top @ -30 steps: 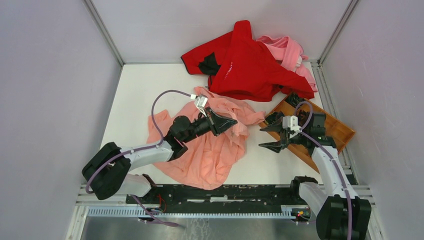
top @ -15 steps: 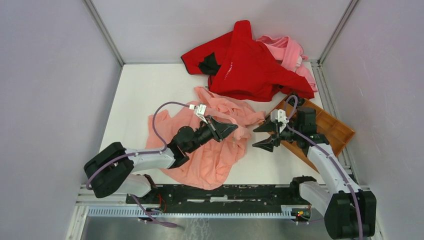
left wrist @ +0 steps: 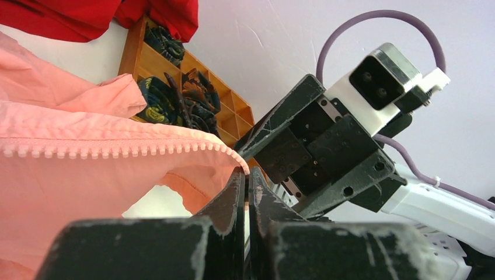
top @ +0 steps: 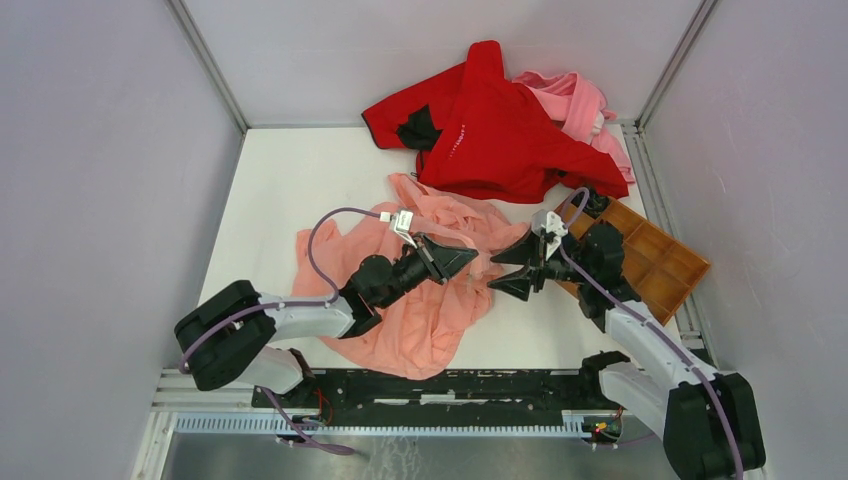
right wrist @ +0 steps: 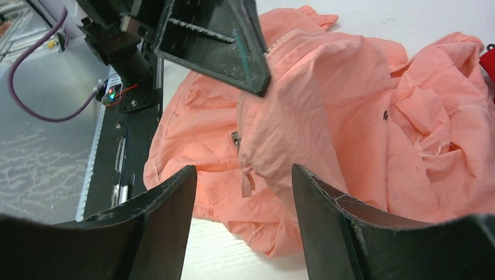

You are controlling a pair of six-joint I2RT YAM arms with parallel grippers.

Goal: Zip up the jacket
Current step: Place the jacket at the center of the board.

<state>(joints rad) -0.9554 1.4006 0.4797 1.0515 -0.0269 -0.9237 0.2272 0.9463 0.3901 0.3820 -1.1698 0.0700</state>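
Top external view: the jacket (top: 420, 300) lies crumpled on the white table (top: 290, 190), spreading from the centre toward 7 o'clock; the left gripper (top: 470, 262) points toward 3 o'clock, its jaws pressed together on a raised fold at the jacket's 3 o'clock edge; the right gripper (top: 495, 275) faces it from just beside, pointing toward 9 o'clock with its jaws spread and nothing between them; a red garment (top: 500, 120) is heaped at 12 o'clock, with a pale pink garment (top: 580, 100) at its 2 o'clock side; a wooden tray (top: 665, 265) sits at 3 o'clock, partly under the right arm.

Left wrist view: the two black fingers (left wrist: 230, 198) meet with no gap, and the end of the jacket's zipper edge sits at their tips; the zipper teeth (left wrist: 105, 149) run toward 9 o'clock; the right gripper's black body fills the frame from the centre to 3 o'clock; the tray's compartments at 11 o'clock hold dark patterned items (left wrist: 175, 99).

Right wrist view: the right fingers (right wrist: 169, 216) stand well apart at 6 o'clock, clear of the cloth; the jacket fills the frame from the centre to 3 o'clock; the left gripper's tip, at 12 o'clock, touches a lifted ridge of fabric.
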